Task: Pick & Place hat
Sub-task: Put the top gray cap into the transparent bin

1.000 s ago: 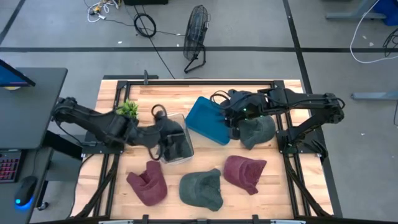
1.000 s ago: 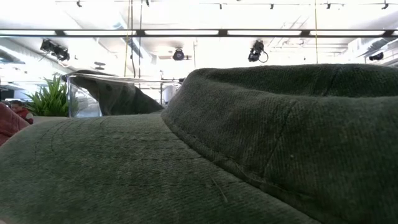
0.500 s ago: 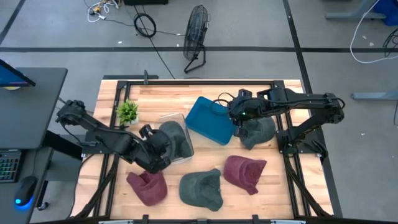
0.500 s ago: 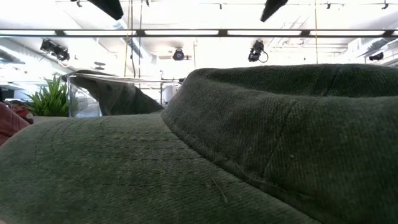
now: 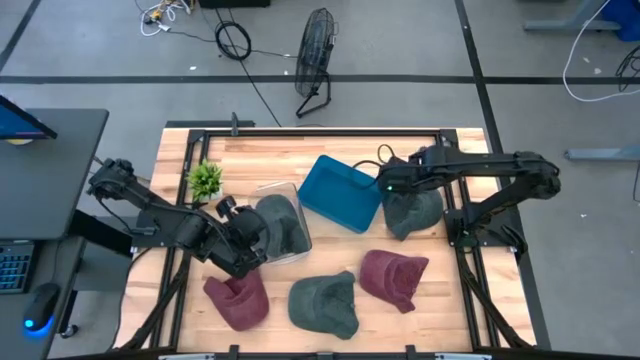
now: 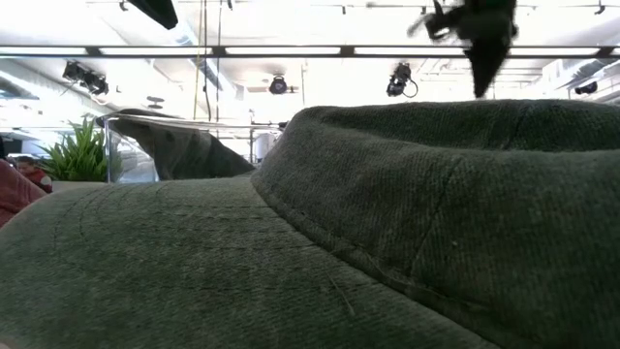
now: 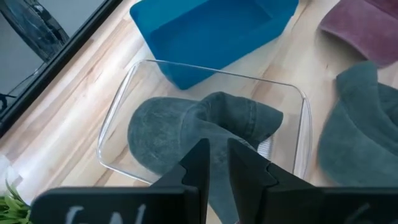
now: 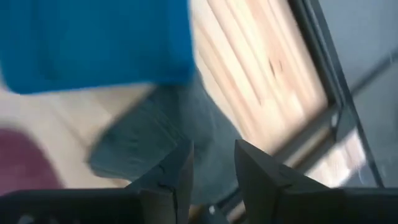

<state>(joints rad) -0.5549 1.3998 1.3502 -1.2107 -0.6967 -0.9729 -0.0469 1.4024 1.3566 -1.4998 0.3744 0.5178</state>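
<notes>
A green hat (image 5: 275, 222) (image 7: 199, 134) lies crumpled inside a clear container (image 5: 300, 245) (image 7: 301, 124). My left gripper (image 5: 257, 236) (image 7: 216, 163) hovers just off the container's near-left side, open by a narrow gap and holding nothing. A second green hat (image 5: 415, 212) (image 8: 161, 137) lies flat on the table, right of a blue bin (image 5: 340, 192) (image 8: 93, 43). My right gripper (image 5: 384, 185) (image 8: 213, 163) is open above that hat's left edge, beside the bin, and shows high up in the low view (image 6: 481, 58).
Along the near side lie a maroon hat (image 5: 235, 298), a green hat (image 5: 325, 303) that fills the low view (image 6: 310, 242), and another maroon hat (image 5: 392, 275). A small plant (image 5: 205, 178) stands far-left. A dark frame (image 5: 460, 215) borders the table.
My left gripper has moved aside and down from above the clear container toward the table's near-left, leaving the green hat lying inside it. My right gripper has moved from over the blue bin toward the right, and now stands over the green hat beside the bin.
</notes>
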